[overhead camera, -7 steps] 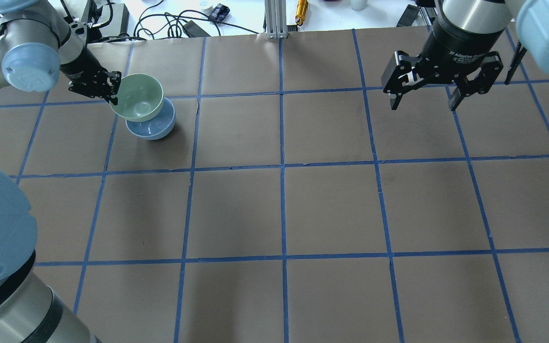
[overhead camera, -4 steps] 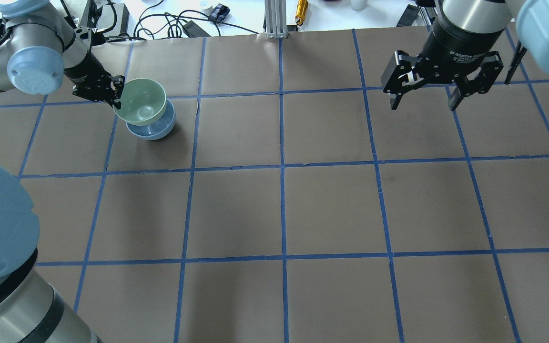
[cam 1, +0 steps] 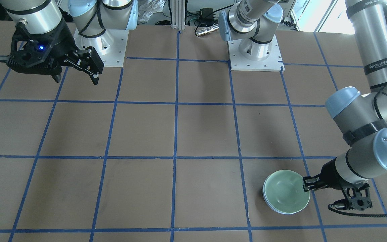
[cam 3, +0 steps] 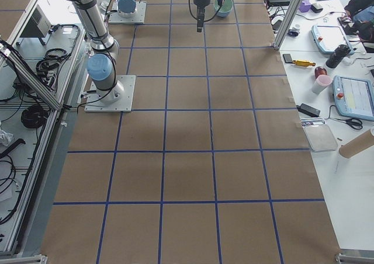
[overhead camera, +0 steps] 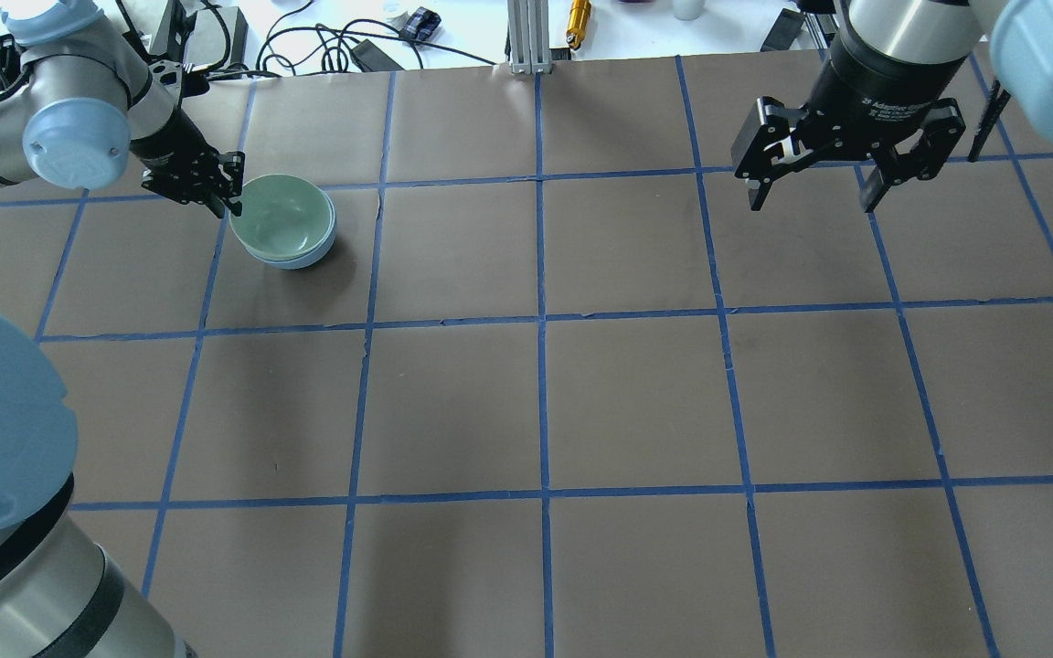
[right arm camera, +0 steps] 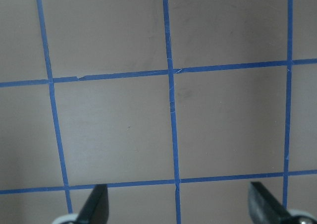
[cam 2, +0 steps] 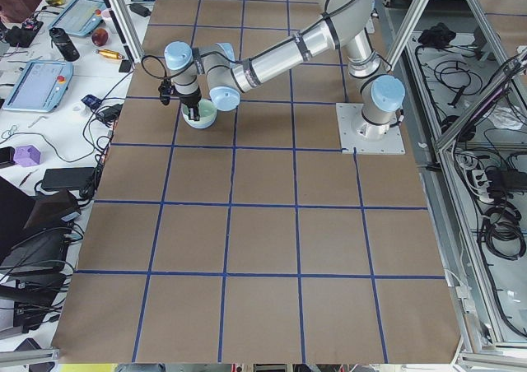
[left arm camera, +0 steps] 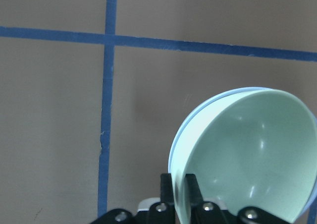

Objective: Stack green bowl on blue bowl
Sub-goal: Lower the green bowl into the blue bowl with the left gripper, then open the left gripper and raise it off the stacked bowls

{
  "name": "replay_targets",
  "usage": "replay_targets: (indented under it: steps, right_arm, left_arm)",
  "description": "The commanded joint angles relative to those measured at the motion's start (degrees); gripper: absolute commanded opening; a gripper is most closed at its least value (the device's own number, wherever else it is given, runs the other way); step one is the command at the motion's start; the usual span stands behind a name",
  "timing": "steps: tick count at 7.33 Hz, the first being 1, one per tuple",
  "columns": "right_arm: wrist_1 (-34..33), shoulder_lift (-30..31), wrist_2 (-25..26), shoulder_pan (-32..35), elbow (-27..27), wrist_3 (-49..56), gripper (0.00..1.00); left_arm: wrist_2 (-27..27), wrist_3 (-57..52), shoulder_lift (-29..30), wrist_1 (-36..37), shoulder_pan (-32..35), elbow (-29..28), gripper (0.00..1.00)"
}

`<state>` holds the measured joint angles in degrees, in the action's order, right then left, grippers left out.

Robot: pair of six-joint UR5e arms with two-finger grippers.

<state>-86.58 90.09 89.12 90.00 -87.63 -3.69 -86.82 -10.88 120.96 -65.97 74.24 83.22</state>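
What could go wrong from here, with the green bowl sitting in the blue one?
1. The left tool is opening around the green bowl's rim. Pulling away before it's fully open could drag or tip both bowls.
2. Its outer finger sits right beside the blue bowl's rim, so opening might nudge the stack sideways.
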Motion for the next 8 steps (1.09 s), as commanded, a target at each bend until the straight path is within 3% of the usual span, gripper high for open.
replay_targets:
  steps: [1,4,8]
  right_arm:
    - [0.0,0.0,0.0,0.0,0.0,0.0,1.00]
    - [0.0,0.0,0.0,0.0,0.0,0.0,1.00]
    - [-0.1,0.0,0.0,0.0,0.0,0.0,1.00]
  left_arm:
    - [-0.2,0.3,-2.3,-0.8,1.1,0.0,1.00]
    - [-3.3,0.8,-10.6,-8.2,8.9,0.5,1.00]
    - [-3.1,3.9,-25.8,-23.2,11.5,1.1,1.00]
